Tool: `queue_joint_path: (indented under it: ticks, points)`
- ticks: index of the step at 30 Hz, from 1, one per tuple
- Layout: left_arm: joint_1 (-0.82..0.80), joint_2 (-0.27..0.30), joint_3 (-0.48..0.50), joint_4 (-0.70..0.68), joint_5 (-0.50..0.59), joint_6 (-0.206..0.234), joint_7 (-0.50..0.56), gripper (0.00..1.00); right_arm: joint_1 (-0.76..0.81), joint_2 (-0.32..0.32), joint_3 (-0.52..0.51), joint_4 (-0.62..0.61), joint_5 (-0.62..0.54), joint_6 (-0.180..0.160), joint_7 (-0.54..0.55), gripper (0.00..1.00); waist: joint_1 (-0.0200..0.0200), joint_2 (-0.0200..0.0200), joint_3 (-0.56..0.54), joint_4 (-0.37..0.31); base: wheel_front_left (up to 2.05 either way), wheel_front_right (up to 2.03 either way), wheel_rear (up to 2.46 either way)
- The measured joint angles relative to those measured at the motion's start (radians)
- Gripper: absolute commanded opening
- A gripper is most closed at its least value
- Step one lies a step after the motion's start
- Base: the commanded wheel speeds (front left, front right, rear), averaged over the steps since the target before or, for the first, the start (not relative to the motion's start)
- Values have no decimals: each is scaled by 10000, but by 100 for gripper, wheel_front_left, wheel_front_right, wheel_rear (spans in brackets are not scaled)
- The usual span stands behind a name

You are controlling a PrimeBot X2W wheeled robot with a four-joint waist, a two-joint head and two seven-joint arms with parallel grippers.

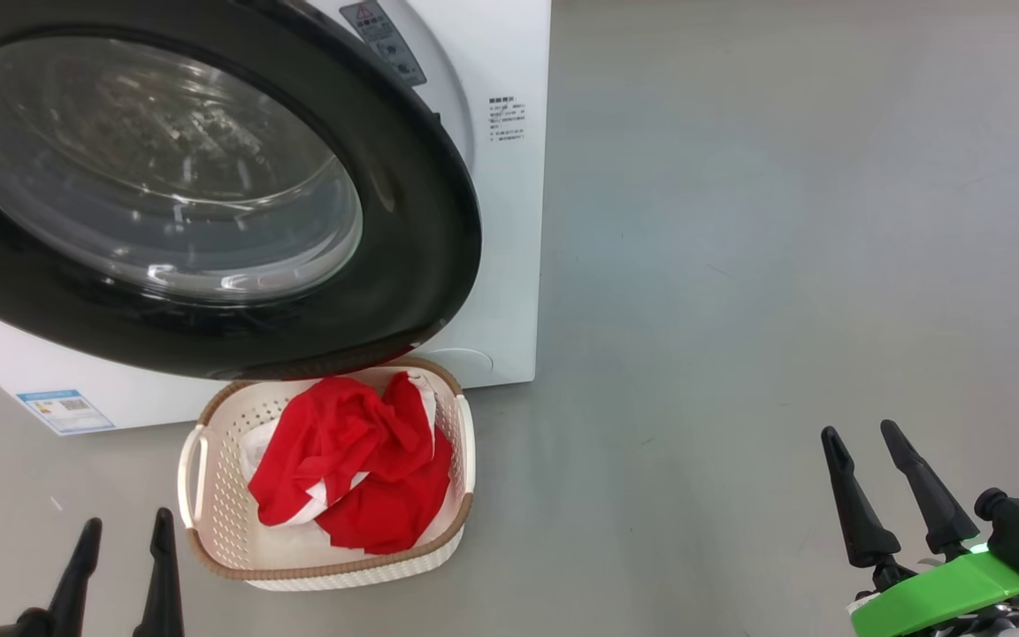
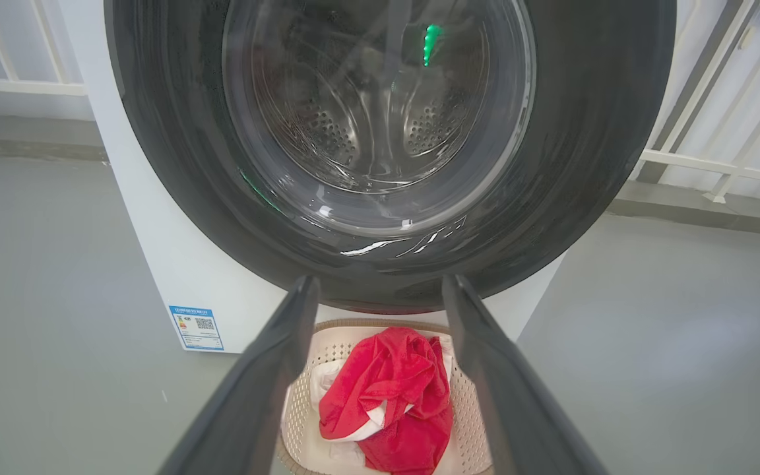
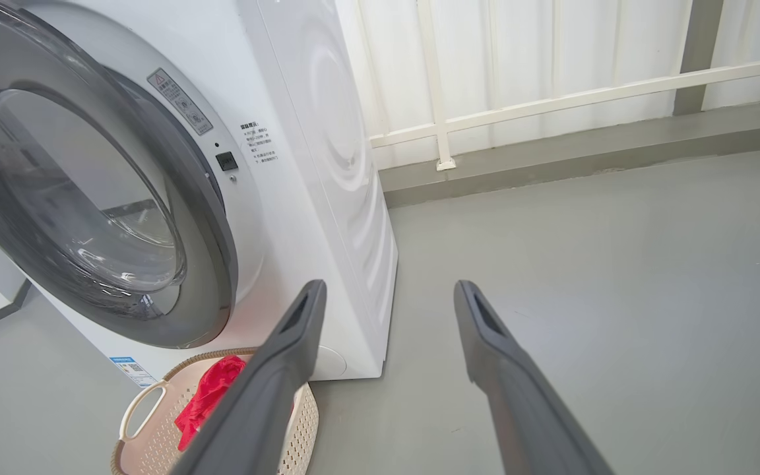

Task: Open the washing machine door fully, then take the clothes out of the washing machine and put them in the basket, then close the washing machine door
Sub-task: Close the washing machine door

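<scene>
The washing machine stands at the upper left, with the washing machine door standing partly open, away from its front. Through the glass the steel drum shows with no fabric in it. The basket sits on the floor right below the door, holding the clothes, red fabric with a white piece. My left gripper is open just left of the basket and holds nothing. My right gripper is open far to the right, over bare floor.
Grey floor stretches to the right of the machine. A white railing on a low grey kerb runs behind it. A blue sticker marks the machine's lower left front.
</scene>
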Motion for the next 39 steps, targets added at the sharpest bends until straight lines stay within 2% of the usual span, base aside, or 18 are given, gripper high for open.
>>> queue_joint_path:
  ticks: [11, 31, 32, 33, 35, 36, 39]
  points:
    - [421, -435, 215, -251, 1011, 0, 0, 100, 193, 21, -50, -6, -59, 0, 0, 100, 0, 0, -194, 20, 0, 0, 0]
    - [424, -593, 169, -307, 1189, 0, 0, 100, 201, 71, -75, -12, -59, 0, 0, 100, 0, 0, -271, 170, 0, 0, 0]
    - [424, -593, 150, -307, 1189, 0, 0, 100, 201, 71, -54, -12, -59, 0, 0, 77, 0, 0, -266, 188, 0, 0, 0]
    - [423, -594, 128, -307, 1189, 0, 0, 100, 201, 73, -13, -13, -59, 0, 0, 43, 0, 0, -261, 207, 0, 0, 0]
    - [422, -594, 79, -307, 1187, 0, 0, 100, 199, 86, 63, -12, -58, 0, 0, 9, 0, 0, -243, 252, 0, 0, 0]
    - [420, -596, 38, -305, 1187, 0, 0, 100, 196, 90, 115, -15, -50, 0, 0, 0, 0, 0, -234, 281, 0, 0, 0]
    - [400, -623, -65, -301, 1141, 0, 0, 100, 133, 136, 309, -15, -12, 0, 0, 0, 0, 0, -218, 434, 0, 0, 0]
